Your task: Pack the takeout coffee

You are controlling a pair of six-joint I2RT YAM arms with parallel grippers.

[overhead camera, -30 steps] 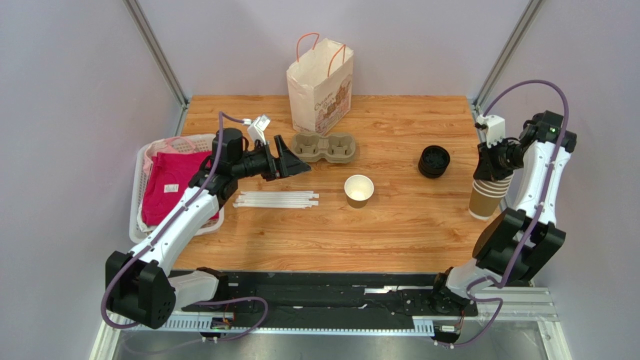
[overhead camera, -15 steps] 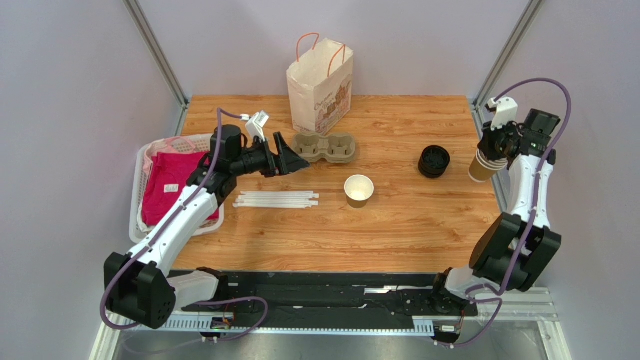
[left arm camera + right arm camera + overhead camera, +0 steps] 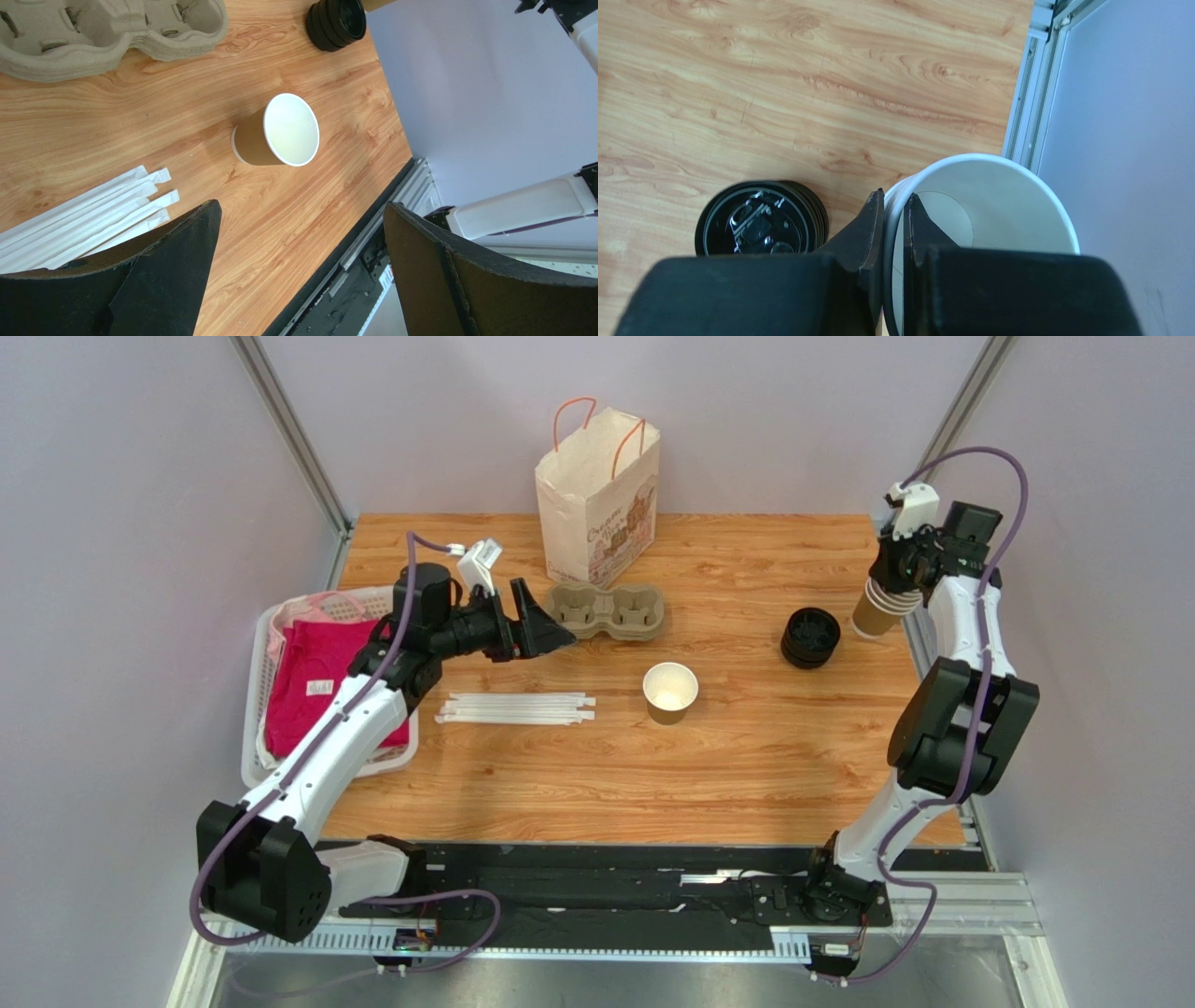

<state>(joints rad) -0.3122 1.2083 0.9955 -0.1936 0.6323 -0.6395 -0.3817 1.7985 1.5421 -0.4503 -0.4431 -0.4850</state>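
No cup with a black lid on it is in view. A lidless tan-brown paper cup (image 3: 671, 690) stands upright mid-table; it also shows in the left wrist view (image 3: 277, 133). My left gripper (image 3: 551, 629) is open and empty, hovering beside the cardboard cup carrier (image 3: 606, 612), with the cup ahead of its jaws (image 3: 300, 205). My right gripper (image 3: 898, 571) is shut on the rim of a stack of lidless paper cups (image 3: 878, 609), one finger inside the top cup (image 3: 997, 203) and one outside, at the far right table edge. A stack of loose black lids (image 3: 811, 637) lies just left of it (image 3: 763, 220).
A paper bag (image 3: 596, 493) with handles stands at the back centre, behind the carrier (image 3: 105, 35). Wrapped straws (image 3: 516, 709) lie left of the cup (image 3: 84, 210). A white basket (image 3: 264, 703) holding pink cloth (image 3: 326, 679) sits at the left edge.
My right arm has carried the cup stack back along the right edge toward the far right corner. My left gripper has stayed almost still beside the carrier.
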